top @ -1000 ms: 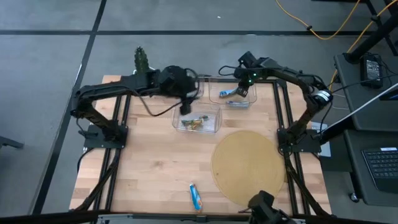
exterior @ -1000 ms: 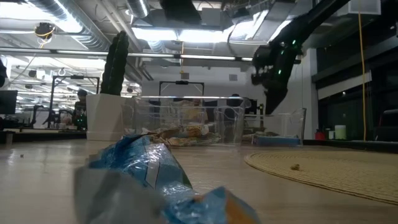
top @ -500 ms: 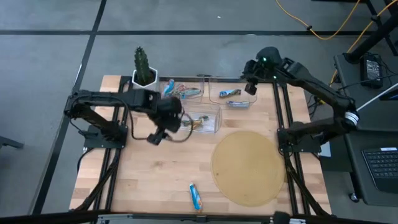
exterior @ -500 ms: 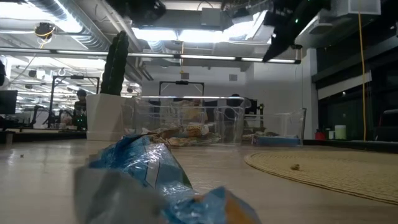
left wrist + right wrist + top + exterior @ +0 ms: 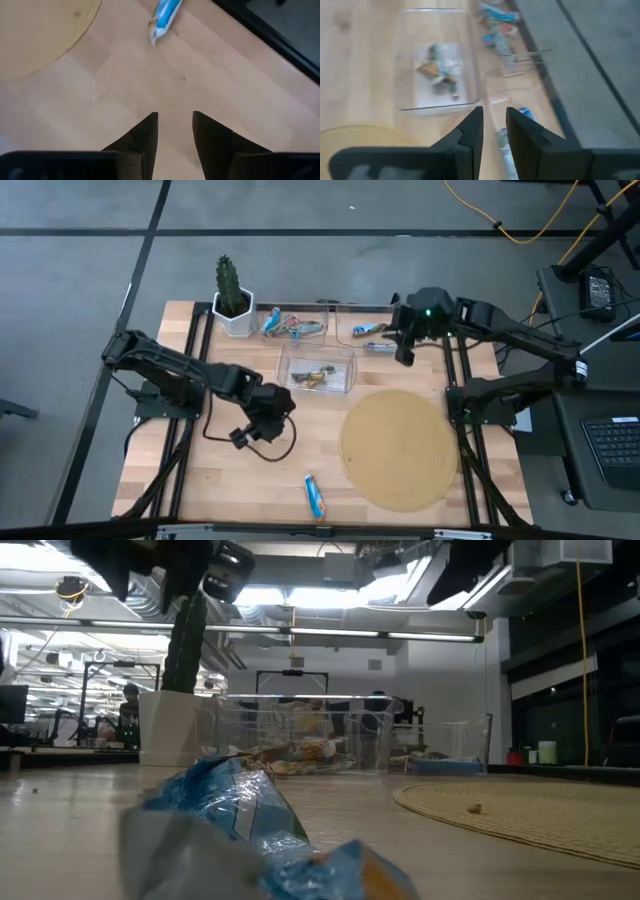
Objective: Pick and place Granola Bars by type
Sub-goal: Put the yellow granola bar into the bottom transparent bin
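**High view: two arms above a wooden table, one blue bar left loose near the front edge**

A wooden table (image 5: 230, 470) carries three clear bins along its far side, a round woven mat (image 5: 398, 447) on the right, and a potted cactus (image 5: 230, 295) at the far left corner.

The left gripper (image 5: 240, 438) hangs over bare wood left of centre. In the left wrist view, its two dark fingers (image 5: 142, 137) stand a narrow gap apart and grip nothing, with a blue bar (image 5: 165, 12) ahead of them beside the mat's edge.

That blue bar (image 5: 315, 496) lies alone near the front edge, just left of the mat. It fills the foreground of the low view (image 5: 250, 830).

The right gripper (image 5: 405, 352) hovers at the right end of the far bins. Its fingers (image 5: 470, 135) are slightly parted and empty.

The middle bin (image 5: 317, 370) holds greenish-gold bars (image 5: 312, 378). The far left bin (image 5: 292, 320) holds red and multicolour bars (image 5: 285, 326). The far right bin (image 5: 362, 326) holds blue bars (image 5: 372, 332).
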